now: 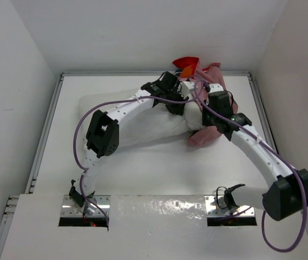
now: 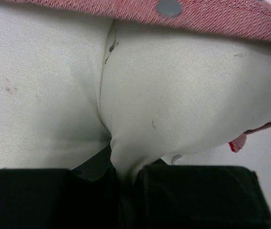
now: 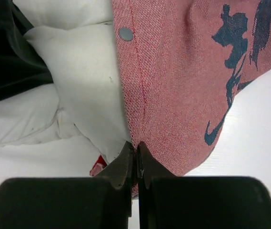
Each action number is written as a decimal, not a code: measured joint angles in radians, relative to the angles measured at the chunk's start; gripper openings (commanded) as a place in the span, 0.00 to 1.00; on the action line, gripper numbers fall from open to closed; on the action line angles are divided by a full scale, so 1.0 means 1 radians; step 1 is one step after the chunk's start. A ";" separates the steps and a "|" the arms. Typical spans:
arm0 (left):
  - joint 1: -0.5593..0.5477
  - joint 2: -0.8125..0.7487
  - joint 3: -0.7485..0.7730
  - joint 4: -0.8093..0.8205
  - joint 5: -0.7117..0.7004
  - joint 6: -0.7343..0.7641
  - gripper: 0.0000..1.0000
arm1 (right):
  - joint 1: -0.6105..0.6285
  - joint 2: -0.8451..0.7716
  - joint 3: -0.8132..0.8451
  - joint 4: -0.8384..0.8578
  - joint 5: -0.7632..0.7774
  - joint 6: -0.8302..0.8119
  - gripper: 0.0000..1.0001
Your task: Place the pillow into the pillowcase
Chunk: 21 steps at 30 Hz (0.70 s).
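Note:
The white pillow (image 1: pixel 143 127) lies across the middle of the table, its right end inside the red pillowcase (image 1: pixel 205 136) at the back right. My left gripper (image 1: pixel 176 105) is shut on a pinched fold of the pillow (image 2: pixel 173 95), right below the pillowcase's pink hem (image 2: pixel 211 16) with a grey snap (image 2: pixel 168 7). My right gripper (image 1: pixel 218 127) is shut on the pillowcase's hem edge (image 3: pixel 135 138); the faded red cloth with dark blue print (image 3: pixel 197 71) spreads to the right and the pillow (image 3: pixel 83 71) lies to the left.
A bunched part of the pillowcase with bright red and orange (image 1: pixel 189 65) rises at the back wall. White walls close the table (image 1: pixel 159 168) on the left, back and right. The left arm's purple cable (image 1: pixel 83 124) loops over the pillow.

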 measured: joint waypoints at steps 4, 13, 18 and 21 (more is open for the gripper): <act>-0.005 0.000 0.011 -0.015 0.005 0.028 0.00 | 0.002 -0.065 -0.079 0.045 -0.003 -0.005 0.00; -0.011 0.000 -0.029 -0.008 0.001 0.065 0.00 | 0.000 -0.002 -0.061 0.037 0.034 -0.050 0.33; -0.013 0.000 -0.054 0.005 0.014 0.075 0.00 | -0.012 0.087 -0.024 0.069 0.086 -0.066 0.15; -0.014 -0.001 -0.075 0.021 0.020 0.086 0.00 | -0.019 0.151 0.012 0.080 0.114 -0.068 0.08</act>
